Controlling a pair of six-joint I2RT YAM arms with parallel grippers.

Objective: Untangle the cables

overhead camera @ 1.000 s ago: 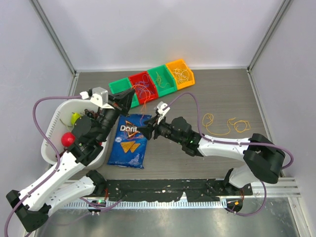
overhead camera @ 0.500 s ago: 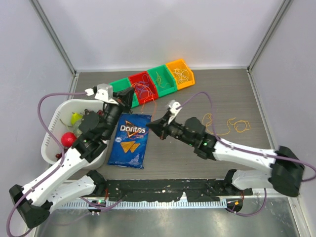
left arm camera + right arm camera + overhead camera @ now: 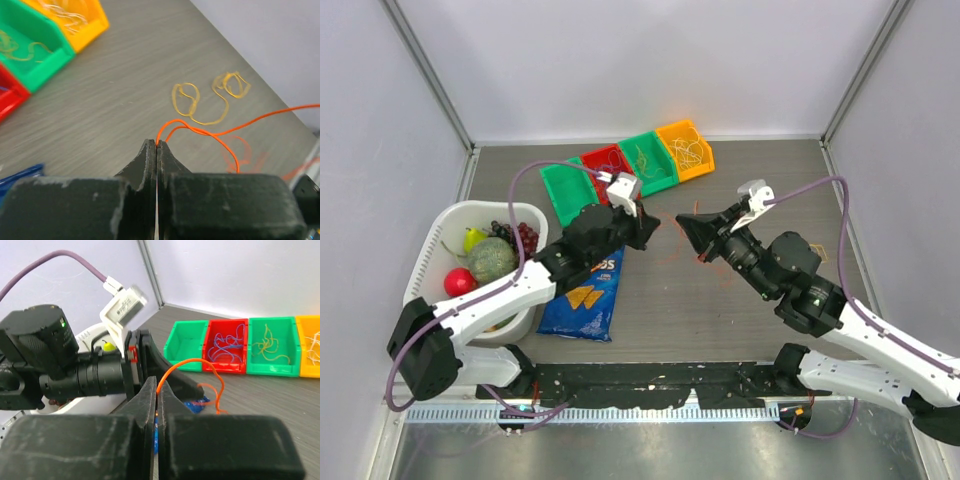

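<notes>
Left pincer (image 3: 157, 146) and right pincer (image 3: 157, 388) both closed tight on the orange cable (image 3: 201, 131), tips facing each other over the desk (image 3: 115, 95), the strand looping across the gap between them.

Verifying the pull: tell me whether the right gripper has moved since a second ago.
Yes. The right gripper, shut on the orange cable, moved rightward, from over the Doritos bag to well right of it.

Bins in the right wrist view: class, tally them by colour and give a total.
green bins: 2
red bin: 1
orange bin: 1
Total: 4
</notes>
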